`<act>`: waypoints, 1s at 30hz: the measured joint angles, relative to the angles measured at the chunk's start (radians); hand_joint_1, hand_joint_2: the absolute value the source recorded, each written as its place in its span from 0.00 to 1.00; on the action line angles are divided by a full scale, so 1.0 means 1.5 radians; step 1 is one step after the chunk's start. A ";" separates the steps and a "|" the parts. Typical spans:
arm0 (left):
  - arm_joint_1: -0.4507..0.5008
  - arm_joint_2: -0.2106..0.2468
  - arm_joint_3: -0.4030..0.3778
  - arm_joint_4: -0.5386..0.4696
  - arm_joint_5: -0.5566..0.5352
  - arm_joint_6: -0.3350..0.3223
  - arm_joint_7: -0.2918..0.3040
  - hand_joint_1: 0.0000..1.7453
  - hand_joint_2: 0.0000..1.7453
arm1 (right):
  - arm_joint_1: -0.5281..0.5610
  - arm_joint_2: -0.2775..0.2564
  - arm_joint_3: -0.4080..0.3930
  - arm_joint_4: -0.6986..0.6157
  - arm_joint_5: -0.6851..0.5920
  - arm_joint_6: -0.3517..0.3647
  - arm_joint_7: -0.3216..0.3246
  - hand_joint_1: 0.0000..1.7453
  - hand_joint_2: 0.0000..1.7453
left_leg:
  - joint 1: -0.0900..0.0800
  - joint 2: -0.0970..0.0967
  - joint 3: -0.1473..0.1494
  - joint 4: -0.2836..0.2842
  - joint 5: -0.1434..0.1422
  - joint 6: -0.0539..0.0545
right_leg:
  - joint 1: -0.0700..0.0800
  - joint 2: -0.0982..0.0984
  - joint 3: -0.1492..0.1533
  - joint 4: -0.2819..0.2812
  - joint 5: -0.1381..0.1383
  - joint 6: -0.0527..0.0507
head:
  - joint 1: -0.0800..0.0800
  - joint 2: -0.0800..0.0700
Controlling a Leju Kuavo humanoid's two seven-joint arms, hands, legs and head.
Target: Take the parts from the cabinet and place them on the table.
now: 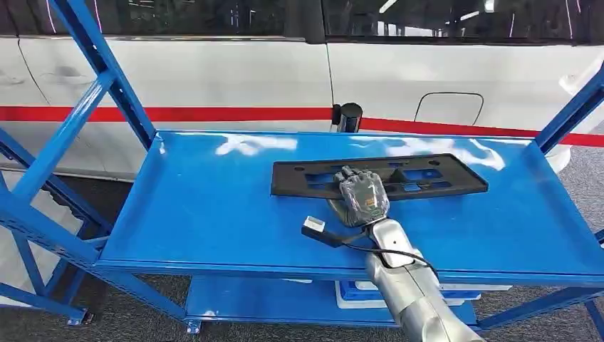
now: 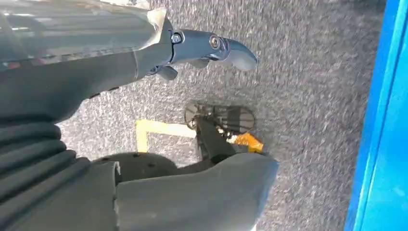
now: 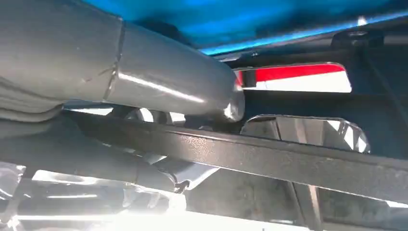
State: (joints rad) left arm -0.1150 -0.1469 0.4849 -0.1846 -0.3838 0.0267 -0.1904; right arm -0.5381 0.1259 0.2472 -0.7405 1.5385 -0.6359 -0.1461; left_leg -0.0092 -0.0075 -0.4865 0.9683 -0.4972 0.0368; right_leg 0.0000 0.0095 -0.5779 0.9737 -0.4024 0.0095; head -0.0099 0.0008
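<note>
Left hand (image 2: 144,57) is hanging over grey carpet (image 2: 308,96) beside the blue cabinet (image 1: 214,206), fingers spread, holding nothing. Black plastic part (image 1: 441,178) is held tilted above the cabinet's top shelf, toward its rear right. Right hand (image 1: 362,196) is reaching forward from the shelf's front edge, fingers (image 3: 168,82) over the part's near rail and thumb under it, gripping it.

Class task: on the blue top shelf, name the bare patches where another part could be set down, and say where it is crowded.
Bare: the blue shelf's whole left half, between the left upright and the black part; also the front right strip. Crowded: the middle back, where the right hand grips the part's near edge.
</note>
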 joint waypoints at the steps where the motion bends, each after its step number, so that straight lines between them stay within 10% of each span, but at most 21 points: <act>1: 0.001 0.001 0.003 0.000 0.006 0.006 0.003 0.00 1.00 | 0.009 0.000 -0.001 -0.022 0.000 0.000 -0.010 1.00 0.00 | 0.000 0.000 -0.001 0.000 0.000 0.000 | -0.001 0.000 0.000 0.000 0.000 0.000 | 0.000 0.000; 9: 0.018 0.003 0.036 0.000 0.026 0.018 0.014 0.00 1.00 | 0.067 0.012 0.005 -0.196 0.006 0.003 -0.029 1.00 0.00 | 0.001 0.002 -0.006 0.000 0.000 0.000 | -0.002 0.002 -0.005 0.000 0.000 0.000 | 0.000 0.000; 30: 0.018 0.003 0.048 0.000 0.026 0.018 0.016 0.00 1.00 | 0.077 0.015 0.005 -0.229 0.002 0.002 -0.028 1.00 0.00 | 0.002 0.002 -0.009 0.000 0.000 0.000 | -0.002 0.002 -0.008 0.000 0.000 0.000 | 0.000 0.000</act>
State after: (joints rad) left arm -0.0882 -0.1427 0.5566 -0.1846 -0.3449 0.0542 -0.1671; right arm -0.4224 0.1484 0.2552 -1.0838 1.5408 -0.6325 -0.1877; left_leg -0.0067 -0.0043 -0.4997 0.9683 -0.4969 0.0364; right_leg -0.0028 0.0123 -0.5896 0.9742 -0.4020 0.0093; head -0.0103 0.0008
